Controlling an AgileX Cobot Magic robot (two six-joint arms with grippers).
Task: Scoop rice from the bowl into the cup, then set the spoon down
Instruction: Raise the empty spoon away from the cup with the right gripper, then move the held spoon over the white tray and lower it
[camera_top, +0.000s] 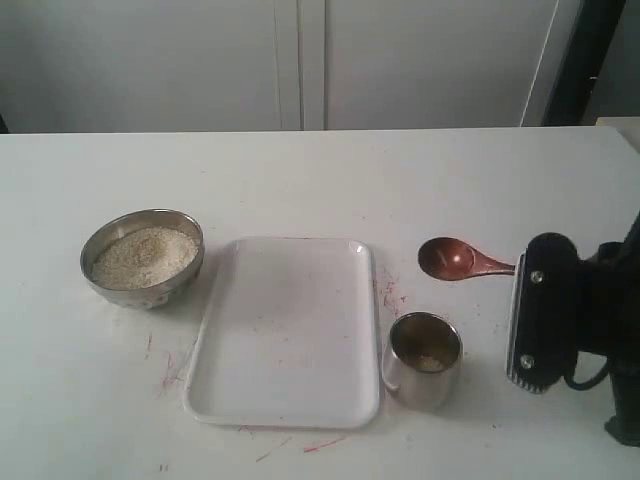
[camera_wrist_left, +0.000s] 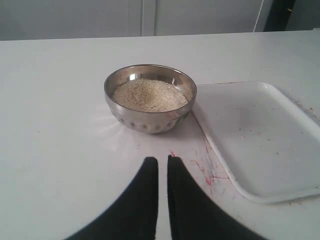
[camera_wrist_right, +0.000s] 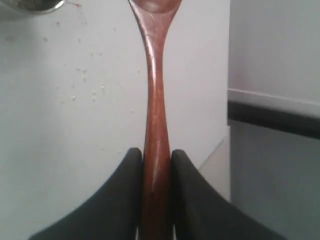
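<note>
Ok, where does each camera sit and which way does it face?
Exterior: raised, off the arms, looking down over bowl, tray, cup; right gripper holding spoon at right.
Left wrist: on left arm, facing bowl past left gripper tips.
Right wrist: on right arm, looking along the clamped spoon's handle.
Shared: exterior and left wrist both show bowl, tray.

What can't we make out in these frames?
Handle end of the spoon: exterior view, hidden behind the right gripper.
Scoop end of the spoon: right wrist view, cut off by the frame edge.
Exactly how high the spoon is lifted off the table: no view settles it.
Left gripper: outside the exterior view.
</note>
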